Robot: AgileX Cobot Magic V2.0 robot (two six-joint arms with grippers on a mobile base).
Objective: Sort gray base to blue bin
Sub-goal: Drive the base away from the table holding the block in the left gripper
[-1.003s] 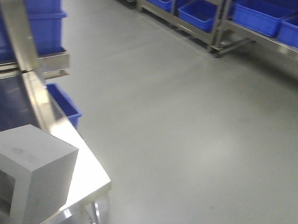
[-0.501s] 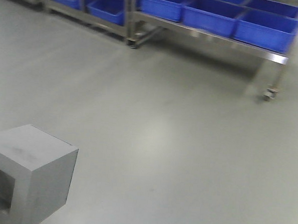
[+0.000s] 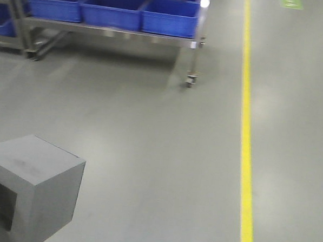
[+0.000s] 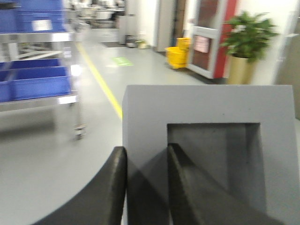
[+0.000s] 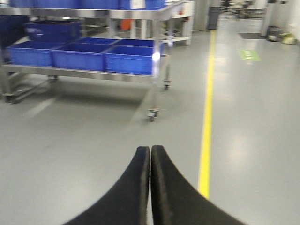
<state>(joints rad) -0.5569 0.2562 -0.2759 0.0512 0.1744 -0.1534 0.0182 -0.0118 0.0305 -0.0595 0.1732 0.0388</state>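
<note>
Left gripper (image 4: 146,150) clamps the base (image 4: 206,105) by its wall, one finger inside the pocket, up over the floor (image 3: 149,153). Right gripper (image 5: 150,149) is pinched closed, empty. Blue bins (image 3: 110,12) sit on a wheeled rack (image 3: 195,44) well ahead, yellow line (image 3: 246,136) to its right.

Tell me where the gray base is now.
The gray base is lower left in the front view, clamped by its pocket wall in the left gripper, above the floor.

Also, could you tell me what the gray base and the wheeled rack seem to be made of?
The gray base looks like matte plastic or coated foam: dull, faintly speckled, no glare. The rack looks like bare polished metal, silvery with bright glints.
</note>
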